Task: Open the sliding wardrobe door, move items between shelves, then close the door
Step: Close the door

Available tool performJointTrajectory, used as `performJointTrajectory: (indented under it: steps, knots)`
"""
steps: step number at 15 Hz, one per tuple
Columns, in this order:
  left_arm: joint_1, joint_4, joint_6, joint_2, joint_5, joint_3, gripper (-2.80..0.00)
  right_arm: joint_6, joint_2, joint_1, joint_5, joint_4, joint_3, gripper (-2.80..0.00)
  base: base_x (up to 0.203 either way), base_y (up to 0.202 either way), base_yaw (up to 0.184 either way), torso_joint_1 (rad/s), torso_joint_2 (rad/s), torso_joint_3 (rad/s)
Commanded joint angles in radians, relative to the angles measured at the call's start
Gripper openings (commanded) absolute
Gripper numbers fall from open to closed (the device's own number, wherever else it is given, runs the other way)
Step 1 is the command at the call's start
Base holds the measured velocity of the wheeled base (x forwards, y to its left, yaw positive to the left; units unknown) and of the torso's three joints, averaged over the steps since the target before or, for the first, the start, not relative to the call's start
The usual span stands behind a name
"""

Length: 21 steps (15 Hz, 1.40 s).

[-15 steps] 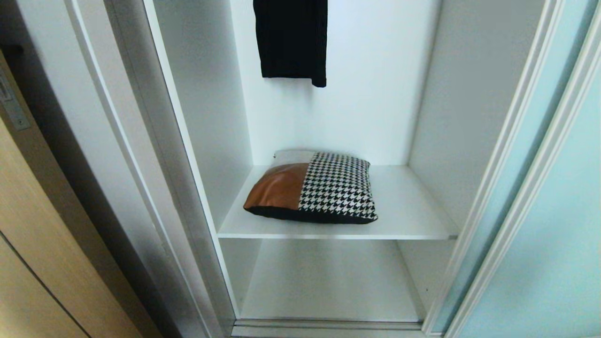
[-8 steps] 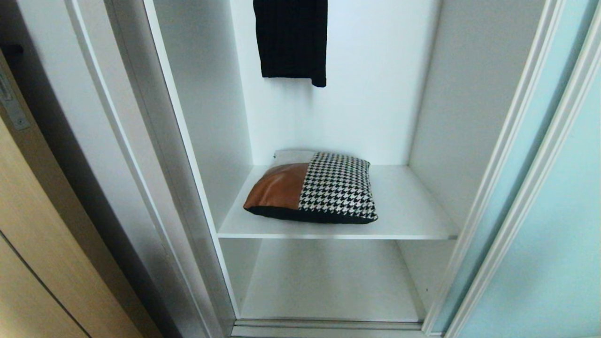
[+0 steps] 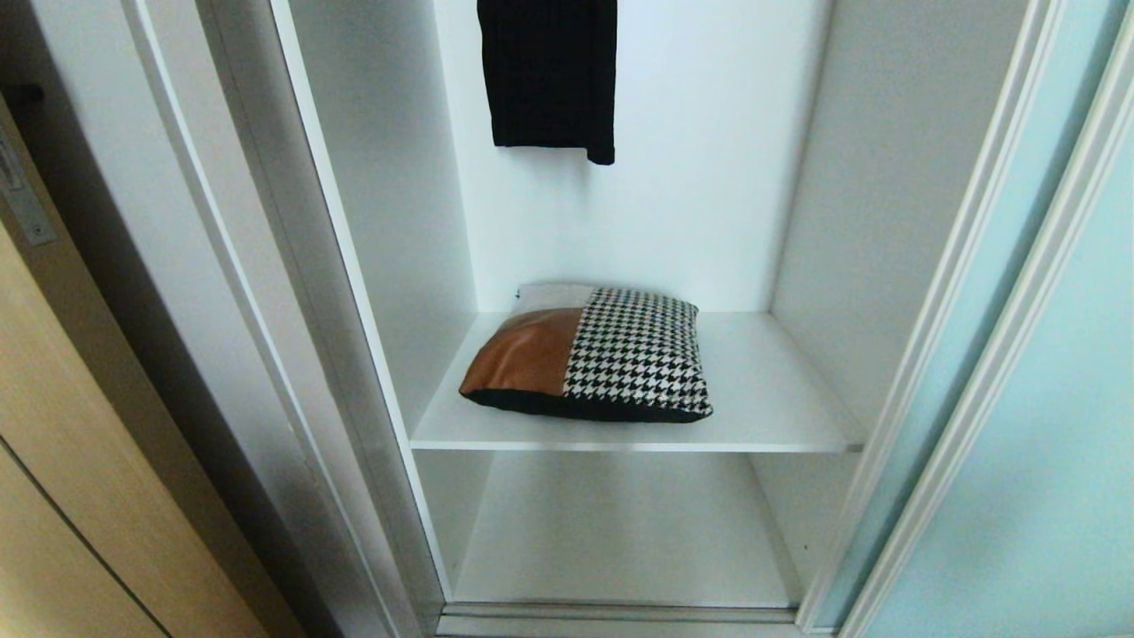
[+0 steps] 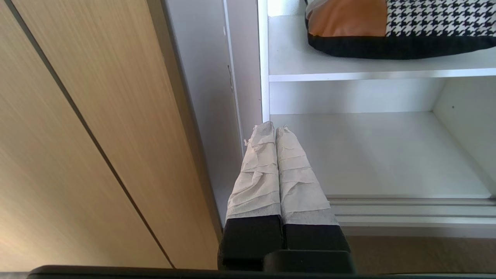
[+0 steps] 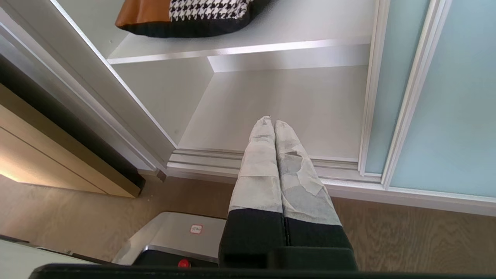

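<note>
The frosted aqua sliding wardrobe door [image 3: 1045,461] stands slid to the right, leaving the white interior exposed. A tan leather and houndstooth cushion [image 3: 592,354] lies on the upper white shelf [image 3: 780,399], toward its left side. The lower shelf [image 3: 620,540] beneath it is bare. Neither arm shows in the head view. My left gripper [image 4: 274,127] is shut and empty, low in front of the wardrobe's left jamb, below the cushion [image 4: 391,27]. Also shut and empty, my right gripper [image 5: 270,121] hangs before the lower shelf [image 5: 286,100], left of the door [image 5: 453,116].
A plain black garment [image 3: 549,75] hangs above the cushion at the back. A tan wood-grain door [image 3: 80,478] stands to the left of the wardrobe. The door track [image 5: 271,164] runs along the wood floor. Part of my base [image 5: 174,236] shows under the right arm.
</note>
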Motion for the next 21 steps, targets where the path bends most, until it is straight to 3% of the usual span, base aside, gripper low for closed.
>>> performJointTrajectory:
  steps: [1, 13, 21]
  knots:
    - [0.000, 0.002, 0.001, 0.003, 0.000, 0.000, -2.80, -0.002, 0.002, 0.000, 0.001, 0.002, 0.006, -2.80, 0.000, 0.000, 0.000, 0.000, 0.00, 0.000]
    - [0.000, -0.001, 0.009, 0.003, 0.000, 0.002, -2.80, 0.004, -0.004, 0.000, 0.003, 0.002, 0.014, -2.80, 0.000, 0.000, 0.000, 0.000, 0.00, 0.000]
    - [0.000, -0.001, 0.001, 0.003, 0.000, 0.002, -2.80, 0.006, -0.009, 0.000, 0.000, 0.002, 0.015, -2.80, -0.169, 0.000, 0.000, 0.002, 0.00, 0.003]
